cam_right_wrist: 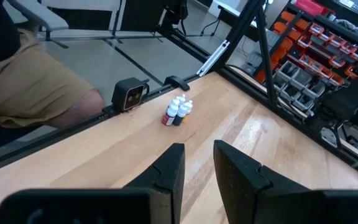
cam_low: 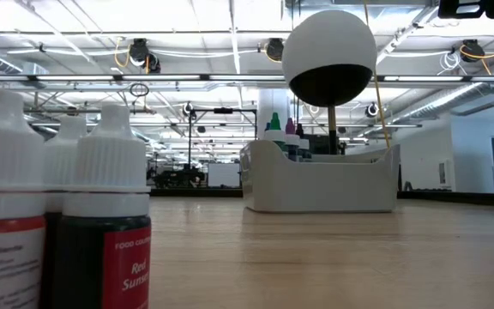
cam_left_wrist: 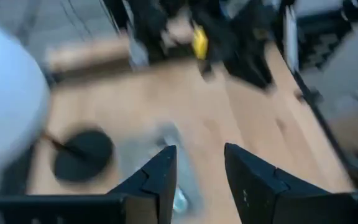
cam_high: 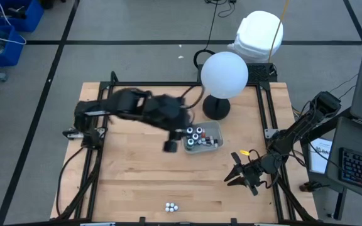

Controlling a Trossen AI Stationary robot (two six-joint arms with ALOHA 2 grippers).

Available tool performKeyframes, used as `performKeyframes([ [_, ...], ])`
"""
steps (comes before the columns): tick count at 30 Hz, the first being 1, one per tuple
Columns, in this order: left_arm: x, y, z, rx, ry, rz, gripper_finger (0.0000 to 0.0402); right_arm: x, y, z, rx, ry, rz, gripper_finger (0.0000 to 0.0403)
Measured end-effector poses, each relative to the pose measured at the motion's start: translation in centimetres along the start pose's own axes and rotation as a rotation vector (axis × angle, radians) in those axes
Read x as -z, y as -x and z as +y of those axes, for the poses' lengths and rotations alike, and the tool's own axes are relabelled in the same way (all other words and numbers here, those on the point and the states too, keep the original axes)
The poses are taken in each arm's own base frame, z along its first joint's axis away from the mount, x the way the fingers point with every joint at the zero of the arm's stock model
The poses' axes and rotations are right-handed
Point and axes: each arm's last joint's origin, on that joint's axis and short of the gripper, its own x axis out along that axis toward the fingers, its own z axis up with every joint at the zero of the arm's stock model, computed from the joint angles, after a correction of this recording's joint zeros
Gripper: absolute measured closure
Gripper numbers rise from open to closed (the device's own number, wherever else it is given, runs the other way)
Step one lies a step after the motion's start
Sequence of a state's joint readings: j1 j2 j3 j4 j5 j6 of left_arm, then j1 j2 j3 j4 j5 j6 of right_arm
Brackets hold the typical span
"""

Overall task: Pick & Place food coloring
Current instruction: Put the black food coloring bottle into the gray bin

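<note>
Hovering by the tray (cam_high: 217,135) of food coloring bottles (cam_high: 195,134), the left gripper (cam_high: 172,142) has fingers parted and empty — it should settle squarely over one cap. Several bottles (cam_high: 171,206) wait near the front edge; the right gripper (cam_high: 241,177), slightly parted, idles right.

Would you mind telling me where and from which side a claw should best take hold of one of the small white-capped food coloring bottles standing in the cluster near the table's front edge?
Grip the ribbed white cap of an outer small white-capped food coloring bottle, coming straight down from above. The bottles stand upright and pressed together, so their sides are likely blocked while the caps stand free on top.
</note>
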State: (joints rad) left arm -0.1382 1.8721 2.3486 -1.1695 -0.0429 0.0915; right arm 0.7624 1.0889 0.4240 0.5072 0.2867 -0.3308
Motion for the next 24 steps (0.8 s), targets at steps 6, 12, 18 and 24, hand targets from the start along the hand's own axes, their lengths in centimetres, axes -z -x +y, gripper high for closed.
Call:
performKeyframes([
  [6,3.0,-0.6,-6.9,0.055,0.065,0.318,0.0276,0.0,0.0,0.0,0.001,-0.032,-0.005,0.0326],
  [12,6.9,-5.1,-15.1,0.073,0.081,0.411,0.025,-0.3,0.0,-0.1,0.006,-0.079,-0.028,0.0326],
  [18,11.6,-9.3,-21.2,0.099,0.225,0.321,0.0199,-0.4,0.0,-0.1,0.006,-0.127,-0.038,0.0326],
  [24,16.0,-12.4,-24.8,0.172,0.407,0.162,0.0166,-0.5,0.0,-0.2,0.009,-0.207,-0.056,0.0326],
])
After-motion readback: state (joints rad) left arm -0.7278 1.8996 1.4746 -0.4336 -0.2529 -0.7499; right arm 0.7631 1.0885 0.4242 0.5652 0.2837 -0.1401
